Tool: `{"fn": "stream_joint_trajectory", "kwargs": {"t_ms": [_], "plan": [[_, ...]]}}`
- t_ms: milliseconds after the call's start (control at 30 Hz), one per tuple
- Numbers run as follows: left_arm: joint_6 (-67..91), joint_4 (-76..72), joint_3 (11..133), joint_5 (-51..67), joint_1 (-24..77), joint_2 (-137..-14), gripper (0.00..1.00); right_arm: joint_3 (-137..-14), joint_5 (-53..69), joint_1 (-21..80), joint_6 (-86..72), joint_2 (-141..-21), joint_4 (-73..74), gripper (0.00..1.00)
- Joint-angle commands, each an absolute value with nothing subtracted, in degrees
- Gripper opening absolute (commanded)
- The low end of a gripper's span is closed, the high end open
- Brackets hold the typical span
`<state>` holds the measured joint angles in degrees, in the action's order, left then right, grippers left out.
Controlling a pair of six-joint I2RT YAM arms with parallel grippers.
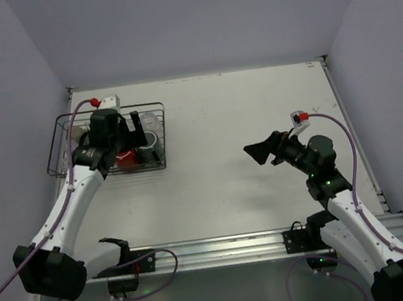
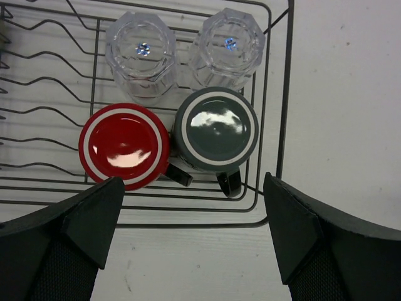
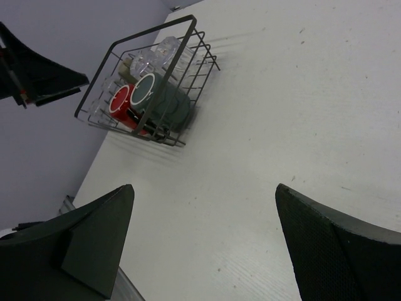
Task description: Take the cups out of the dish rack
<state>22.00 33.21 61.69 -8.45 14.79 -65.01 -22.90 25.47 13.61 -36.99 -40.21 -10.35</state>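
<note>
The dark wire dish rack [image 1: 57, 137] stands at the table's back left. In the left wrist view a red mug [image 2: 124, 145] and a dark grey-green mug [image 2: 216, 137] sit upside down near the rack's [image 2: 282, 125] corner. Two clear glass cups [image 2: 141, 53] [image 2: 227, 45] stand upside down beyond them. My left gripper [image 2: 193, 183] is open and empty, hovering above the rack's edge by the two mugs. My right gripper [image 1: 259, 150] is open and empty over mid-table, far from the rack [image 3: 150, 30]. An olive-grey cup [image 3: 128, 63] barely shows in the rack.
Grey walls close in the table on the left, back and right. A metal rail [image 1: 222, 250] with the arm bases runs along the near edge. Bare white tabletop [image 1: 241, 115] lies between the rack and the right arm.
</note>
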Motion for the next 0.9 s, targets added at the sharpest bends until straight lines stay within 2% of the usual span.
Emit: {"fn": "stream_joint_trajectory", "kwargs": {"t_ms": [0,400,867], "plan": [[21.89,30.15,64.42,-14.22,16.34,-70.56,1.00,-23.29,25.14,14.24,-35.77,-40.87,-12.22,0.96],[19.78,28.92,70.31,-18.28,22.05,-83.66,1.00,-23.64,24.96,15.55,-35.42,-42.10,-12.22,0.96],[17.49,29.18,73.39,-26.11,23.12,-91.14,1.00,-24.61,26.02,16.96,-34.72,-43.68,-11.78,0.97]]}}
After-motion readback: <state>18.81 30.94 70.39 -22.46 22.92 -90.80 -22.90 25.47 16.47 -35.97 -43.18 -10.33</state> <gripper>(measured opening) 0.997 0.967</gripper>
